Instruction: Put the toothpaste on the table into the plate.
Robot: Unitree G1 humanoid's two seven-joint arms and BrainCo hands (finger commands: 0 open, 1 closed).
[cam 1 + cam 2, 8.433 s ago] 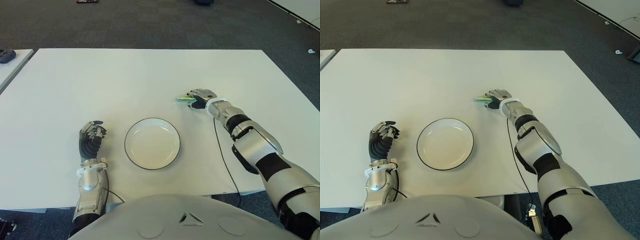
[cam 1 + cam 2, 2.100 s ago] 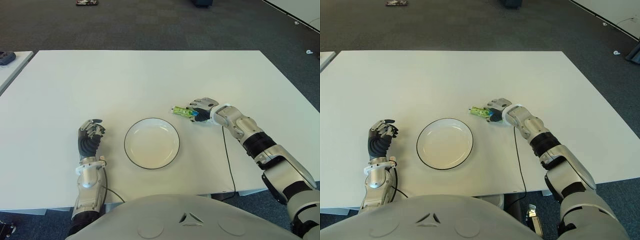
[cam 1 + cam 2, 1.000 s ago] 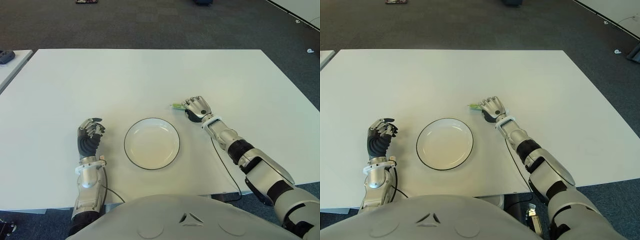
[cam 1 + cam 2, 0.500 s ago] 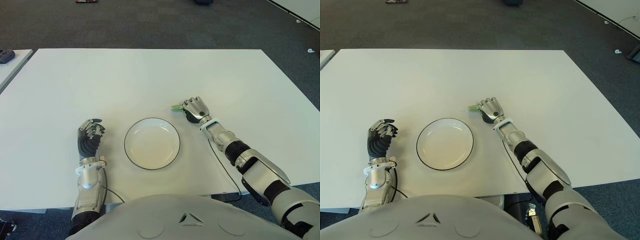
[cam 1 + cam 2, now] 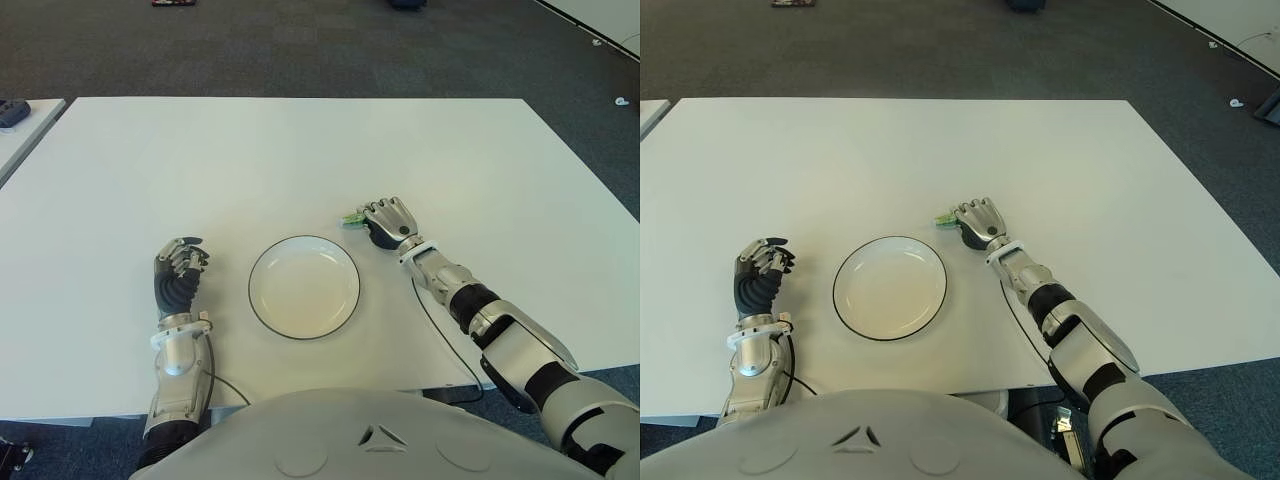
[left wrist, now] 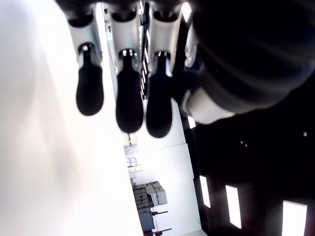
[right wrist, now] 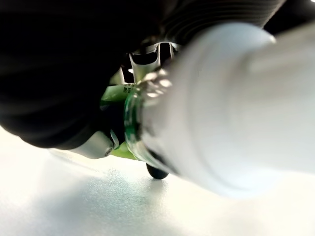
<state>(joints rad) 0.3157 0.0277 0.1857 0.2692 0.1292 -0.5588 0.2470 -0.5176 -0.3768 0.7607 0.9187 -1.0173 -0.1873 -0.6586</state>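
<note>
My right hand (image 5: 385, 221) is curled around the green toothpaste tube (image 5: 352, 217), whose end sticks out to the left of the fingers. It hovers just right of and slightly beyond the white plate with a dark rim (image 5: 262, 310), which holds nothing. In the right wrist view the tube's white cap (image 7: 216, 113) fills the frame, with its green body (image 7: 115, 92) behind it, inside the palm. My left hand (image 5: 178, 275) shows left of the plate, fingers curled with nothing in them.
The white table (image 5: 250, 160) stretches wide beyond the plate. A cable (image 5: 440, 330) runs along my right forearm to the near edge. Dark carpet lies past the far edge, and a second table's corner (image 5: 20, 120) sits at far left.
Over the last seconds my right hand went open to the toothpaste on the table near the plate's right side and closed around it. In the last half second it barely moved. The left hand stayed still.
</note>
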